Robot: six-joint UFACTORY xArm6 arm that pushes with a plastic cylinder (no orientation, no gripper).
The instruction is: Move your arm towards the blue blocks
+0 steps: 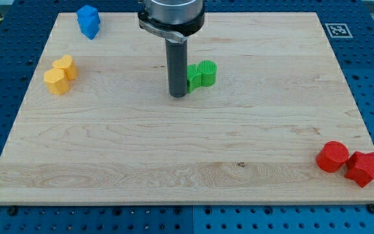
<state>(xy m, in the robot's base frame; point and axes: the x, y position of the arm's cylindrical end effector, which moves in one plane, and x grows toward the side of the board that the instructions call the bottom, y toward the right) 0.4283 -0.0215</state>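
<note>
Two blue blocks sit near the view's top left corner of the wooden board [187, 156]. Only two blue blocks show. My tip [178, 95] rests on the board near the middle of its upper half, well to the right of and below the blue blocks. It stands right beside the left edge of a green block [202, 75]; whether it touches it I cannot tell.
Two yellow blocks [60, 74] lie together at the view's left. A red cylinder [333, 156] and a red star-shaped block [364, 168] sit at the bottom right. A fiducial tag [338, 30] is at the top right, off the board.
</note>
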